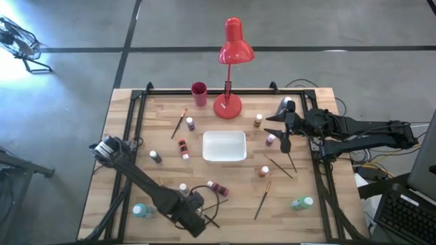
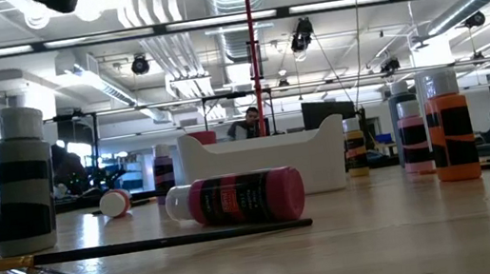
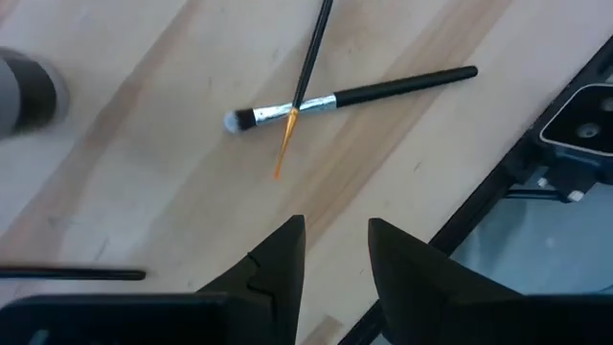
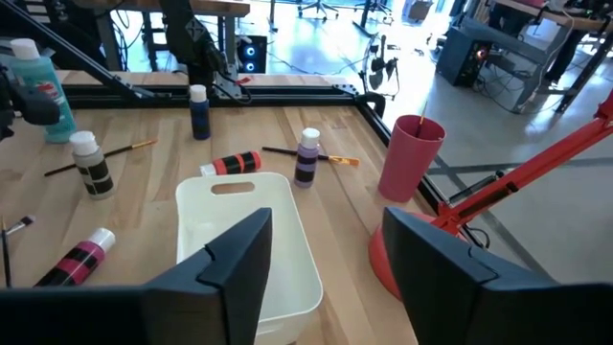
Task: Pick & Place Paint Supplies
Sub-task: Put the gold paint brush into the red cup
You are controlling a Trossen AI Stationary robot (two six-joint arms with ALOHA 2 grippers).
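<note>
Left wrist view: left gripper (image 3: 335, 259) fingers parted, empty, above two crossed brushes (image 3: 350, 96) near tabletop (image 1: 327, 211) front edge. Advice: descend, straddle one handle away from crossing, close gently. Right gripper (image 4: 326, 254) spread, empty, facing tray (image 4: 287, 249).

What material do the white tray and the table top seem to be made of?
White tray: probably plastic, smooth and slightly glossy, with rounded moulded corners and a handle slot. Table top: wood, pale planks with visible grain and joints, matte to satin finish.

White tray (image 1: 224, 146), red lamp (image 1: 231, 51), pink black-banded bottle (image 2: 239, 198), teal bottle (image 1: 301, 202).
</note>
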